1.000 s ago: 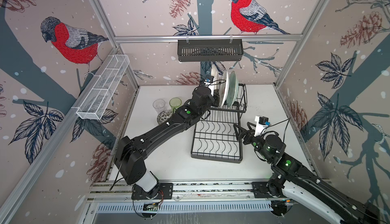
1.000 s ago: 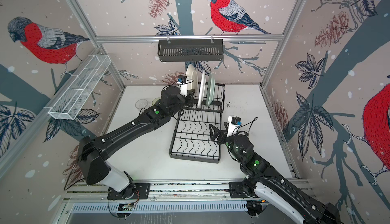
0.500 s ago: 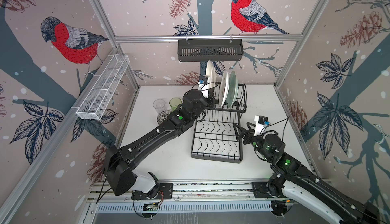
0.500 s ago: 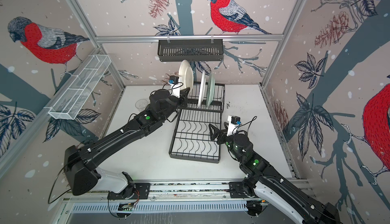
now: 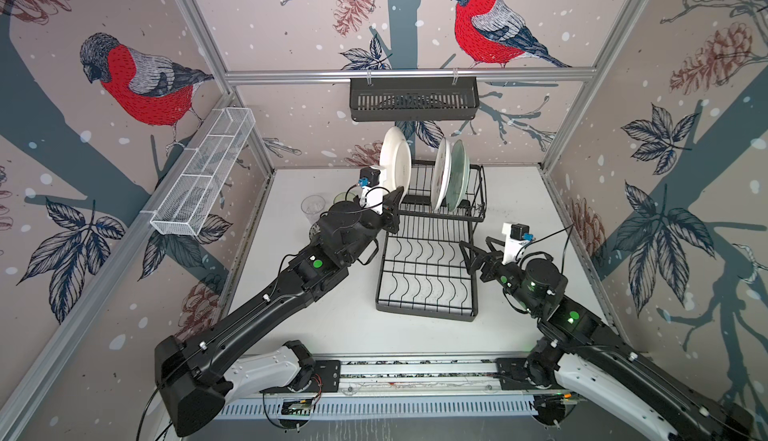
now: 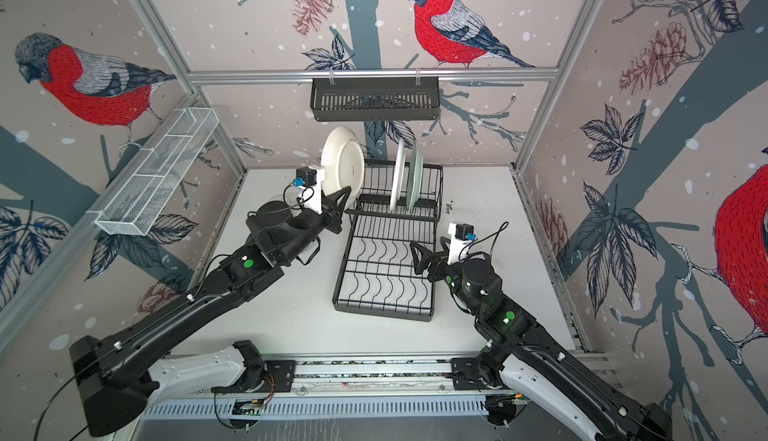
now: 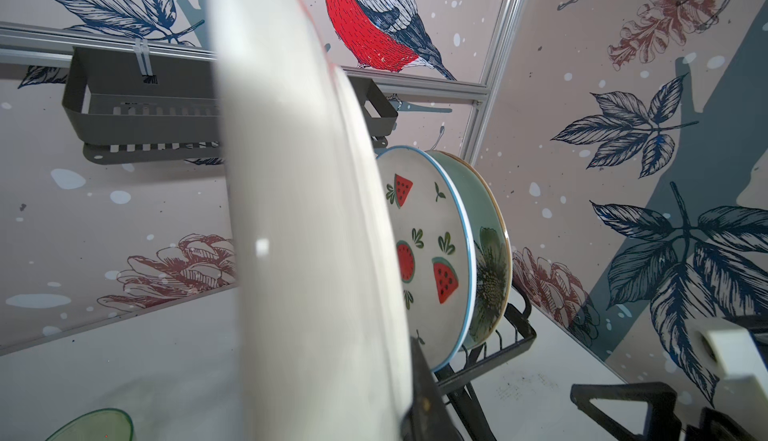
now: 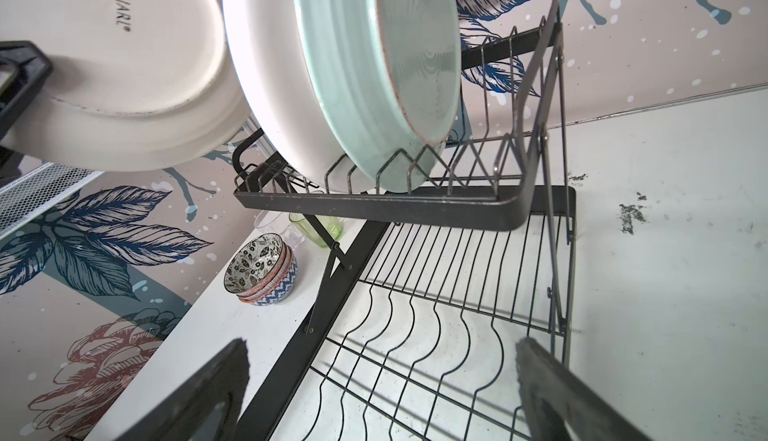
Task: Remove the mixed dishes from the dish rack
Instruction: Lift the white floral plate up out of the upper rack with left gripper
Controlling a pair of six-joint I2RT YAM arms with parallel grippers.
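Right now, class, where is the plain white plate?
In both top views the plain white plate is upright in the left gripper, held above the left rear corner of the dish rack, left of the watermelon plate.

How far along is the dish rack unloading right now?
Done: bowls and tumblers sit on the table beside the rack. In hand: left gripper holds the white plate clear of the slots. Left: watermelon plate and green plate stand in the rack. Right gripper: open.

two plates point(image 5: 449, 175) in dish rack point(image 5: 426, 313) | third plate point(image 5: 397, 160), bowls point(image 8: 262, 270), tumblers point(image 5: 312, 207) left of it
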